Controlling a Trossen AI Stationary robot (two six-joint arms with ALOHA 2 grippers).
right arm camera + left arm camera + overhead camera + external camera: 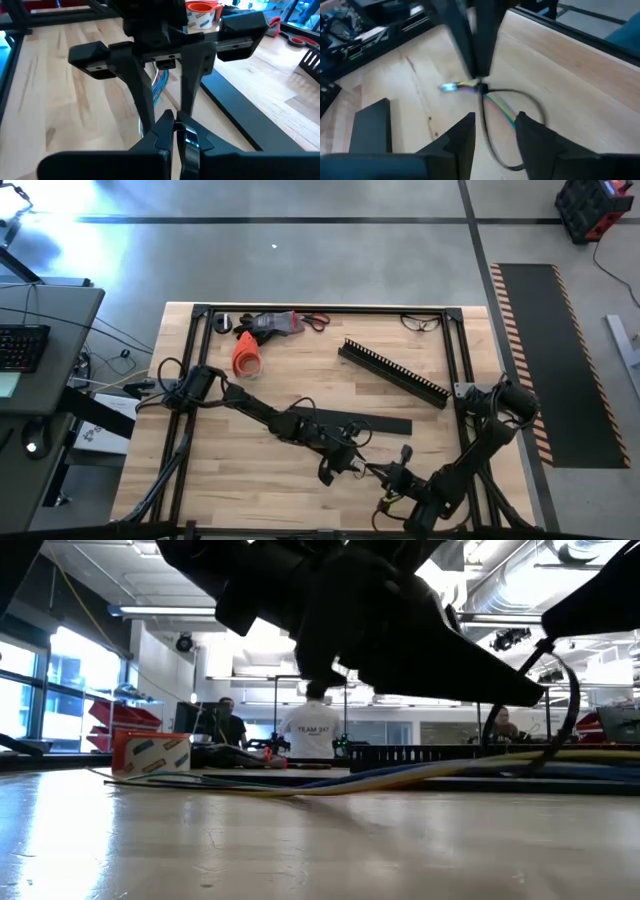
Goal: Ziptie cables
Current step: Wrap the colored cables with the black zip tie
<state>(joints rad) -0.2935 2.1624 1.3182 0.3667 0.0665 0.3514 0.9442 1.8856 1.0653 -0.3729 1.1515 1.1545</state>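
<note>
High view: orange tub (245, 358) sits at the far left of the desk (250, 480), near some red-handled tools (285, 322). Only container I can see, and I can't tell what's inside it. The right wrist view shows just its orange rim and a white label.

Cables (497, 105) are near the front middle of the desk, lying between my two arms, just in front of the flat black bar (360, 423). The toothed channel (395, 372) is well apart from them, farther back on the right.

In the left wrist view the cables are a thin bunch of coloured strands (yellow, green, reddish), with one end glinting bluish. A black loop (540, 112) curls out from the pinch point and back along the desk.

Right end effector (480, 82) comes down over the bunch with fingers together, clamped on the black zip tie right where its loop starts.

Left end effector (495, 132) has its fingers apart. They sit on either side of the cables and I see no contact.

Low view shows the cables touching the wood at the left but rising off it toward the right, with people standing far back in the room.
</note>
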